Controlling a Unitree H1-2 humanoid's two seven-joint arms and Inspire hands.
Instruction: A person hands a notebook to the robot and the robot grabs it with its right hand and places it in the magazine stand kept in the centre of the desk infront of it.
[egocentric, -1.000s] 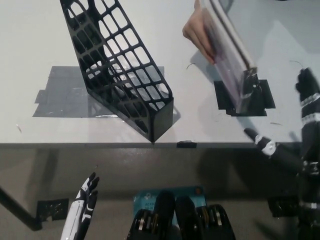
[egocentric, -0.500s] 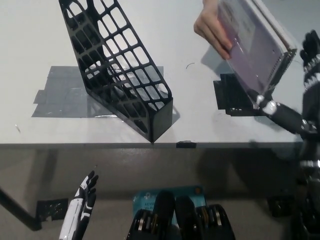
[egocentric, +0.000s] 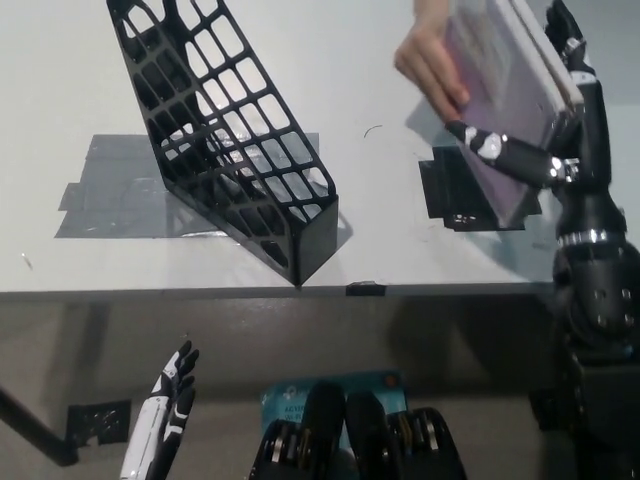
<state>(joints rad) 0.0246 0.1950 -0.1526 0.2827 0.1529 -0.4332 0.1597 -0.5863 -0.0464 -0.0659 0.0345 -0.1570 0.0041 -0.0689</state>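
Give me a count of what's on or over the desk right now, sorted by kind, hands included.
Magazine stand: 1
Notebook: 1
Robot hands: 2, black right hand at the notebook, white left hand resting low, below the desk edge
Person's hand: 1, holding the notebook
Black tape square: 1
Grey tape patch: 1
Total: 7

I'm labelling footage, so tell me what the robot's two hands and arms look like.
The right hand is black with silvery-white bands at its finger segments, on a thick black right arm built of rounded segments with a pale ring at the wrist. The left hand is white with black fingers and dark trim.
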